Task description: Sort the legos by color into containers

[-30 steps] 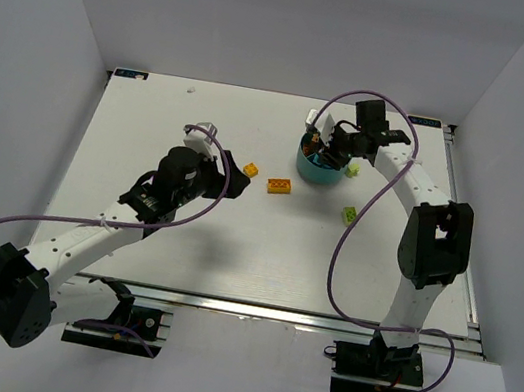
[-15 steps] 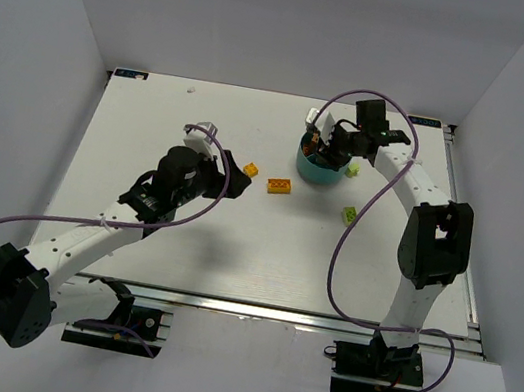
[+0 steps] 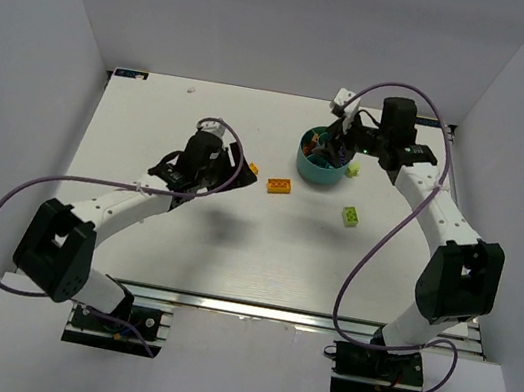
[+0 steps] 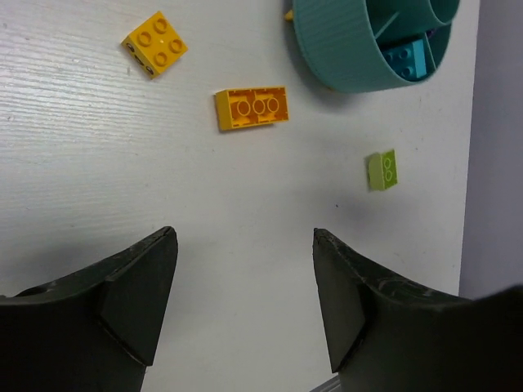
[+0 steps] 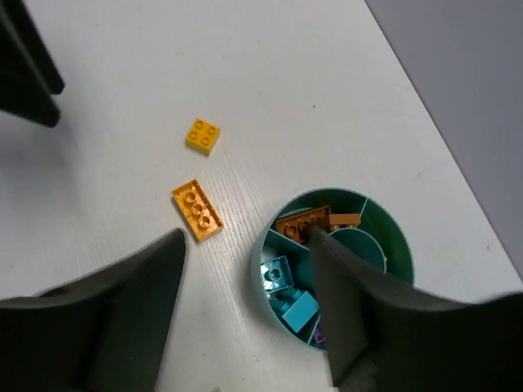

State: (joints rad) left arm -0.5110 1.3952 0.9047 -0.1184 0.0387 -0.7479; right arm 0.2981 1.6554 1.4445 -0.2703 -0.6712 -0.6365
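Observation:
The round teal bowl [image 3: 305, 170] stands at the back of the table; its wedges hold orange bricks [image 5: 304, 221], cyan bricks [image 5: 280, 273] and a purple one [image 5: 320, 333]. On the table lie a yellow brick [image 3: 251, 167], an orange brick [image 3: 280, 187], a lime brick [image 3: 349, 214] and a second lime brick [image 3: 352, 169] beside the bowl. My left gripper [image 3: 236, 163] is open and empty, just left of the yellow brick [image 4: 154, 43]. My right gripper [image 3: 337, 146] is open and empty, above the bowl [image 5: 397, 242].
The left wrist view shows the orange brick [image 4: 252, 108] and lime brick [image 4: 382, 170] ahead of the open fingers [image 4: 155, 261], the bowl [image 4: 343, 49] beyond. White enclosure walls ring the table [image 3: 135, 224].
The right gripper has risen out of the bowl and opened above it. The left arm has swung and reached farther toward the yellow brick.

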